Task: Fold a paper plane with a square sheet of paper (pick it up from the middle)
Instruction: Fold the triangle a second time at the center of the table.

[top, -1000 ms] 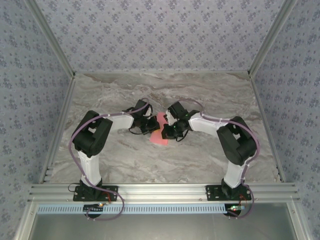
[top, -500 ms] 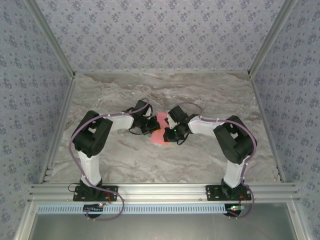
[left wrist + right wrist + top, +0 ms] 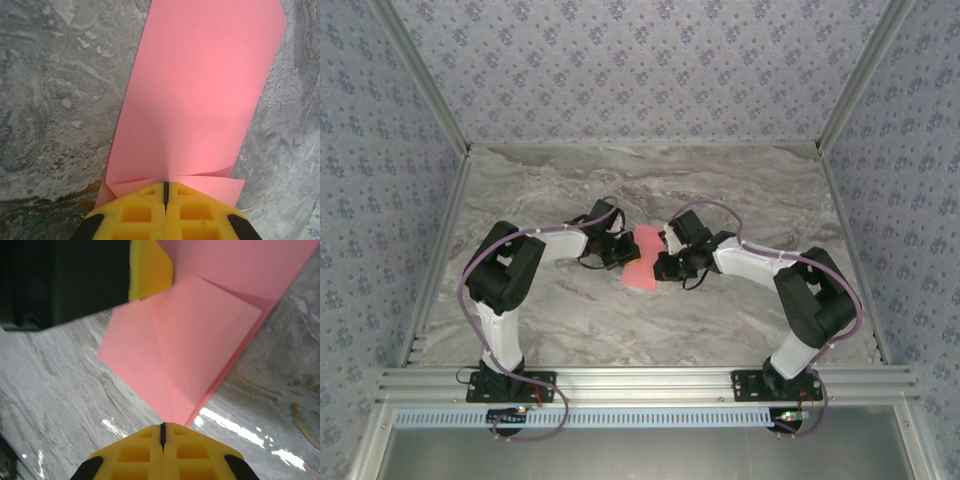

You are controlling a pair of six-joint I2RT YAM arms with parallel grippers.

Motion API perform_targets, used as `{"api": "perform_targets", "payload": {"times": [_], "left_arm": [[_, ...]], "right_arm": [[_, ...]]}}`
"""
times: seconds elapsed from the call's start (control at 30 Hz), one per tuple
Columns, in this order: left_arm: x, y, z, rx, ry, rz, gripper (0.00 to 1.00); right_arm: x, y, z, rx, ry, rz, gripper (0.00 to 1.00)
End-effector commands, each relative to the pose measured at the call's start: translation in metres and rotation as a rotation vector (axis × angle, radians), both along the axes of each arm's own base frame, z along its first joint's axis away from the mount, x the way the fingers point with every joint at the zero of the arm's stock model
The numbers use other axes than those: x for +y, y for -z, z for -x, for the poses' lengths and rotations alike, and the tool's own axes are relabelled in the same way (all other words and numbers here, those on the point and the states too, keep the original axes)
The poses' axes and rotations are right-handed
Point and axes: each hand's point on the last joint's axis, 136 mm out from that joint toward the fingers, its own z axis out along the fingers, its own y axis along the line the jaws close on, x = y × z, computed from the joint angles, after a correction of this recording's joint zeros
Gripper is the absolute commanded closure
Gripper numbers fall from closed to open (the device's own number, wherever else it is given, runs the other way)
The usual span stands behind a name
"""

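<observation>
Two black robot arms are meeting over the middle of the grey marble-patterned table (image 3: pixel 750 190), and the thin salmon-pink square sheet of paper (image 3: pixel 642 262) is lying between their tips. The left gripper (image 3: pixel 618 250) is pressing in from the sheet's left side and the right gripper (image 3: pixel 662 265) is raised at its right.

Seen from the left wrist, the left gripper (image 3: pixel 165 185) is clamping its yellow fingers tight together, with the near edge of the square sheet of paper (image 3: pixel 200 90) pinched in the seam; small folded corners are sticking out on either side of the pinch, and the rest of the sheet is stretching away over the marble.

Seen from the right wrist, the right gripper (image 3: pixel 162 426) is likewise closing fully, and a pointed folded flap of the square sheet of paper (image 3: pixel 200 340) is ending just beyond its fingertips. One yellow finger (image 3: pixel 150 270) of the left gripper is showing at the sheet's far edge.
</observation>
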Motion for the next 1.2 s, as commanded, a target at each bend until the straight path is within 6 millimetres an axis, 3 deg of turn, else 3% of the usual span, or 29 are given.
{"api": "perform_targets", "payload": {"times": [0.0,0.27,0.47,0.6,0.9,1.17], "left_arm": [[0.01,0.028,0.021,0.091,0.005,-0.084,0.97],[0.006,0.02,0.018,0.065,0.014,-0.065,0.97],[-0.01,-0.02,0.006,-0.059,0.044,0.049,0.95],[-0.016,-0.043,0.008,-0.131,0.06,0.105,0.94],[-0.027,-0.025,0.038,-0.113,0.13,0.107,0.93],[-0.022,0.003,0.039,-0.083,0.157,0.017,0.93]], "right_arm": [[0.015,-0.006,-0.014,-0.026,0.019,-0.03,1.0],[0.014,0.029,-0.008,0.041,0.002,0.054,1.0],[-0.004,0.053,0.006,0.091,-0.005,0.134,1.0],[-0.015,0.064,0.012,0.115,0.002,0.168,1.0],[-0.019,0.071,0.015,0.137,0.001,0.186,1.0],[-0.022,0.076,0.02,0.156,-0.007,0.202,1.0]]}}
